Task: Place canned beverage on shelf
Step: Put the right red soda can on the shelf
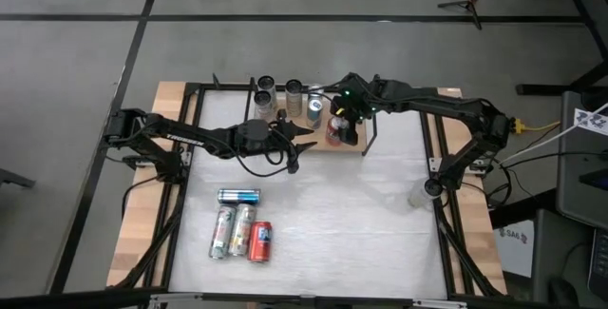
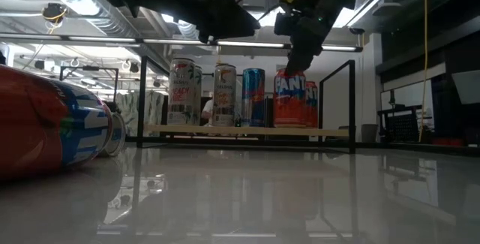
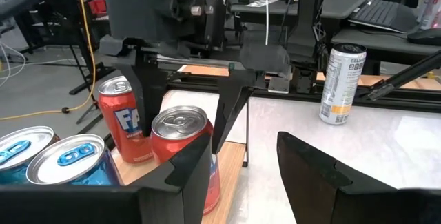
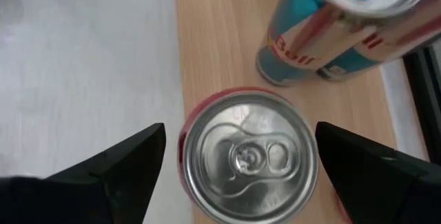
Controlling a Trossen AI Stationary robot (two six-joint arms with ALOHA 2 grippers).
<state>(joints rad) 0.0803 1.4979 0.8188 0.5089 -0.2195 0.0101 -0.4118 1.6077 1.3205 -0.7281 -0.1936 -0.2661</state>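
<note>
The shelf (image 1: 357, 147), a light-wood board (image 2: 247, 131), stands at the table's far middle with several cans upright on it. My right gripper (image 4: 241, 156) is open above a red can (image 4: 248, 182) with a silver top. One finger (image 4: 117, 172) stands on each side of its rim, with a narrow gap. In the low view the gripper (image 2: 294, 65) hangs just over a red Fanta can (image 2: 289, 100). Blue cans (image 4: 324, 31) stand beside it. My left gripper (image 3: 241, 179) is open and level, over the front of the shelf (image 1: 302, 143), with nothing between its fingers.
A silver can (image 1: 418, 195) stands alone near the table's right edge. Several cans (image 1: 242, 228) lie on the near left of the table. Thin black uprights (image 2: 352, 105) rise at the shelf's ends. White tabletop lies mostly bare between the shelf and the near edge.
</note>
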